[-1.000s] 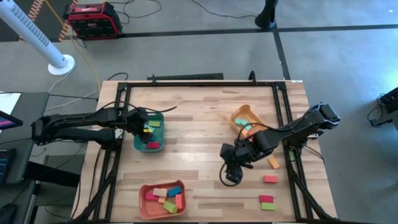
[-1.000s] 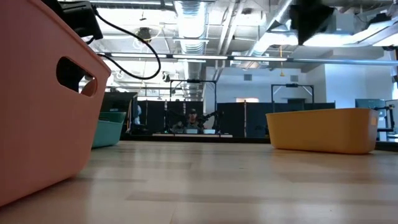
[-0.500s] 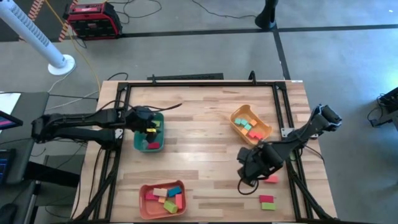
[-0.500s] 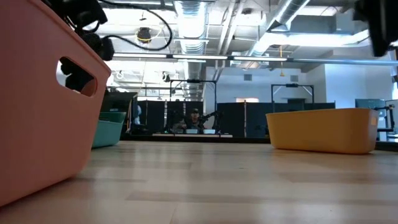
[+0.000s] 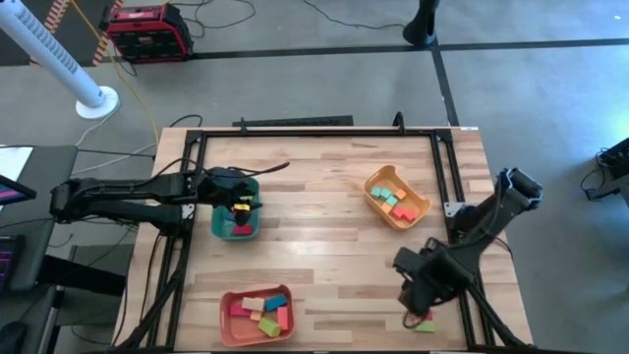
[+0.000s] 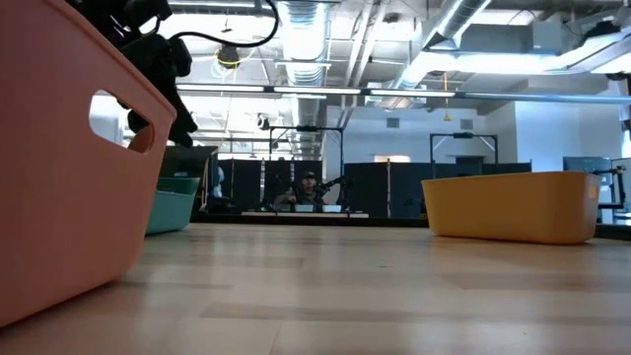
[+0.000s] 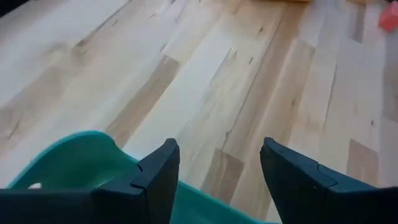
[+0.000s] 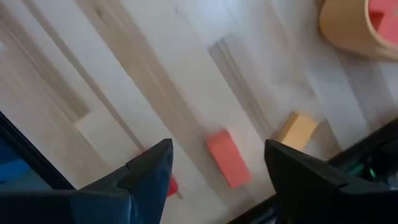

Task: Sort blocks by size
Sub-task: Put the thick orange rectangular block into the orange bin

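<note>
Blocks still loose on the table [image 5: 324,226] lie near its right front corner. Seen past my right fingers, a salmon-red block [image 8: 227,158] is a short flat bar whose long axis runs nearly along the wood planks; an orange block [image 8: 296,130], squarer and paler, sits near it, apart, turned at a different angle. A red block [image 8: 168,185] shows only as a corner behind one finger, so its axis cannot be told. From above, a green block [image 5: 425,324] with a red edge peeks out just beside my right gripper [image 5: 414,300].

Sorted blocks fill three trays. The yellow-orange tray [image 5: 418,209], right of centre, holds small teal, pink and red pieces. The salmon-red tray [image 5: 228,327], at the front edge, holds pink, green, blue, orange and yellow bars lying at mixed angles. The green tray [image 5: 250,232], on the left, shows a red piece and a yellow one.

My right arm folds back from the table's right rail, elbow high, wrist tilted down over the front corner; its fingers [image 8: 149,168] are spread wide and hold nothing. My left arm reaches in level from the left, my left gripper [image 5: 234,193] above the green tray's rim [image 7: 81,149]; those fingers [image 7: 158,171] are likewise parted and empty.
</note>
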You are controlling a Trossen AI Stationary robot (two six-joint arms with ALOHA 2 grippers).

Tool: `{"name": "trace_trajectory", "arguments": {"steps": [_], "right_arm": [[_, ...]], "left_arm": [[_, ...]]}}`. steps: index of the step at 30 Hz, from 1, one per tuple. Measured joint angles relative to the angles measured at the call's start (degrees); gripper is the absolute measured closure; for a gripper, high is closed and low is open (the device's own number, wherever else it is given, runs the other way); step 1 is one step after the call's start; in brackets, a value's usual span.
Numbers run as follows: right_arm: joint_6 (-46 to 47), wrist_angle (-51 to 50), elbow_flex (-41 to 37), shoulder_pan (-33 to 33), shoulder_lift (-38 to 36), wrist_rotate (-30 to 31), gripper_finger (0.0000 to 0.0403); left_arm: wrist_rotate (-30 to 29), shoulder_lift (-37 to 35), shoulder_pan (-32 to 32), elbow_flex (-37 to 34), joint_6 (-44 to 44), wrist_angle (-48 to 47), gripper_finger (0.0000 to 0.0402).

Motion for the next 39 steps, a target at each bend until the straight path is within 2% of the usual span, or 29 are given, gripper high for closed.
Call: {"name": "trace_trajectory", "arguments": {"steps": [9,15,23,32,39], "right_arm": [[17.37,2.47,-5.48,13.24,0.05,0.33,0.0117],[25.05,8.03,-11.48,18.16,0.04,0.27,0.0117],[26.15,9.02,-17.14,16.95,0.02,0.13,0.0117],[25.91,17.71,-22.77,15.95,0.00,1.84,0.0117],[25.77,19.75,-25.62,15.95,0.00,2.74,0.0117]], "left_arm": [[1.46,0.00,0.00,0.00,-2.45,0.03,0.0187],[1.49,0.00,0.00,0.00,-2.28,0.03,0.0187],[1.49,0.00,0.02,0.00,-1.67,0.55,0.0187],[1.49,0.02,0.02,0.00,-1.74,0.55,0.0187],[1.50,0.02,0.02,0.00,-1.75,0.29,0.0187]]}}
